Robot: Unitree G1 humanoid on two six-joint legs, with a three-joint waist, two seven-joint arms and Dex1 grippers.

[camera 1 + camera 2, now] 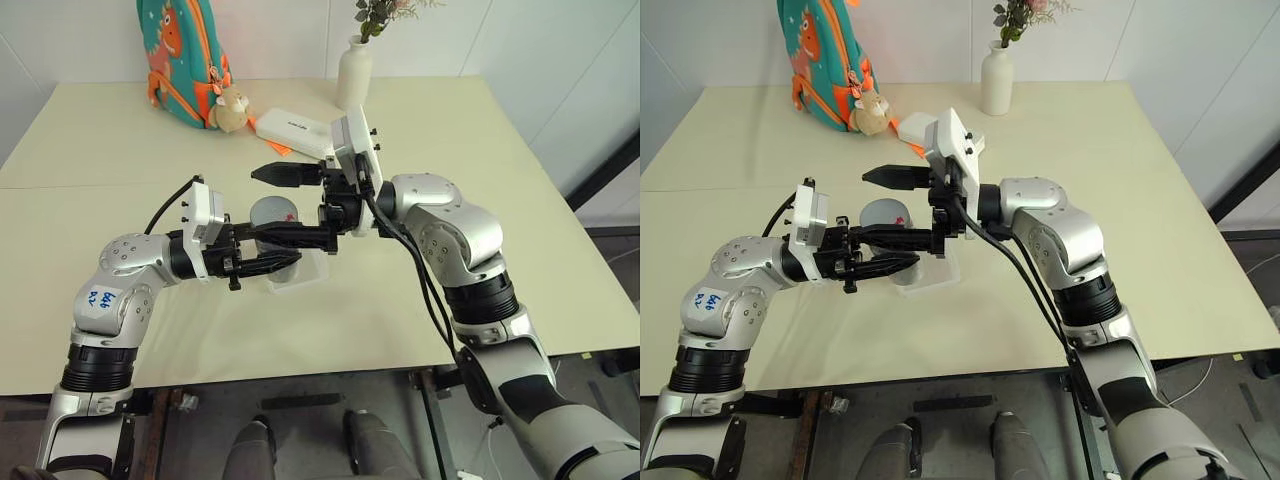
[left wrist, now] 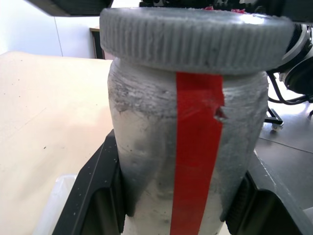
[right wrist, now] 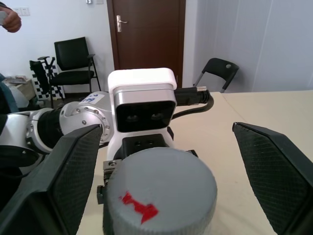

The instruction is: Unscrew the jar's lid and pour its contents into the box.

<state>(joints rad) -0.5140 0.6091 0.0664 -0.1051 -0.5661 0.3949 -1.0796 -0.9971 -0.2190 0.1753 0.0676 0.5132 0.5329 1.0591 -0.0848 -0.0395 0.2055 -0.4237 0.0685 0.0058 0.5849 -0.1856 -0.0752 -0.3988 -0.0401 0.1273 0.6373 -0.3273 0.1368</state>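
On your left, the left gripper (image 1: 268, 262) is clamped tight around the body of the jar (image 2: 188, 161), holding it upright above the table (image 1: 90, 180), with the red strip of the label facing that wrist. The lid (image 3: 161, 188) is on the jar, screwed down as far as you can tell. The box (image 1: 305, 272) sits on the table right under and just behind the jar, at about 3 o'clock from the left wrist. The brown piece inside the jar cannot be made out.

Moving right, the right gripper (image 1: 300, 205) stands wide apart, one finger at 12 o'clock above the lid and one at 6 o'clock of it, touching neither side. Behind, at 12 o'clock on the table, lie a white case (image 1: 293, 130), a vase (image 1: 354, 72) and a backpack (image 1: 180, 55).

Your risks from here, as I judge them: if you close off-centre, the fingers catch only the lid's edge and slip. If the left grip is too weak, the jar may spin along with the lid. Once the lid is free, tilt over the box, or the small piece may bounce out of the shallow tray
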